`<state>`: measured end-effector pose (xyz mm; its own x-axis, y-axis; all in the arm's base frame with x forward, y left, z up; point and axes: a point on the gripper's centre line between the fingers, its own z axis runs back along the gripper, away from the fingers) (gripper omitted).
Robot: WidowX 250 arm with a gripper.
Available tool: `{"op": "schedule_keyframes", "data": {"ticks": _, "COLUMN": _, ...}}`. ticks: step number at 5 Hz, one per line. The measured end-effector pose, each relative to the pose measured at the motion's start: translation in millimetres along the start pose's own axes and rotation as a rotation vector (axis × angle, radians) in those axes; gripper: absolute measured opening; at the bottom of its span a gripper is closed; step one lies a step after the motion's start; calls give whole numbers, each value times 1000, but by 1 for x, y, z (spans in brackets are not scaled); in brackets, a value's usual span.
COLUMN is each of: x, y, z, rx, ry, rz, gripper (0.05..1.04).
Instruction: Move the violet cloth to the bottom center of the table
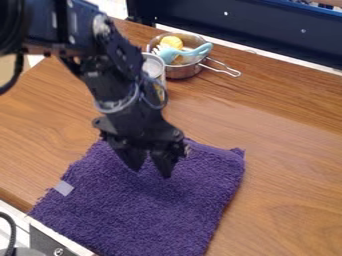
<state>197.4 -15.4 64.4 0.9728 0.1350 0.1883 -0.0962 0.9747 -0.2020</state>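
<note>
Violet terry, thick and nubbly: the violet cloth (153,215) lies spread on the wood-grain table (287,135). Camera view, looking down at a slant. From where I stand, the cloth takes up the near part of the table, left of its middle, one side running along the table's near-left edge. Far border wavy, slightly rumpled; a small pale tag (63,188) sits by its left side.

Black arm (117,85) comes in over the table's far-left side. Its claw (151,171) hangs above the near half of the table, over the far part of the cloth. Claw released: two tips apart, violet showing between them, nothing pinched.

Toward the table's far edge, a metal pan (184,72) with a looped wire handle; in it, something yellow (171,42) and a light-blue utensil (200,50). A can (152,65), partly behind the arm, stands on the table's far-left part. Dark panel (227,17) along the table's far side.
</note>
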Motion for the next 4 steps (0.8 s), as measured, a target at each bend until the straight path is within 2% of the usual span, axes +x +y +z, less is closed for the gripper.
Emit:
{"op": "schedule_keyframes", "data": {"ticks": 1, "x": 9, "y": -10, "z": 10, "rx": 1, "ry": -33, "rz": -7, "gripper": 989}}
{"op": "schedule_keyframes", "data": {"ticks": 2, "x": 20, "y": -23, "z": 15, "rx": 32, "ry": -70, "rz": -33, "gripper": 999}}
{"op": "schedule_keyframes", "data": {"ticks": 3, "x": 34, "y": -37, "z": 11, "rx": 48, "ry": -90, "rz": -51, "gripper": 999}}
{"op": "schedule_keyframes", "data": {"ticks": 4, "x": 56, "y": -52, "z": 12, "rx": 93, "ry": -138, "rz": -130, "gripper": 999}}
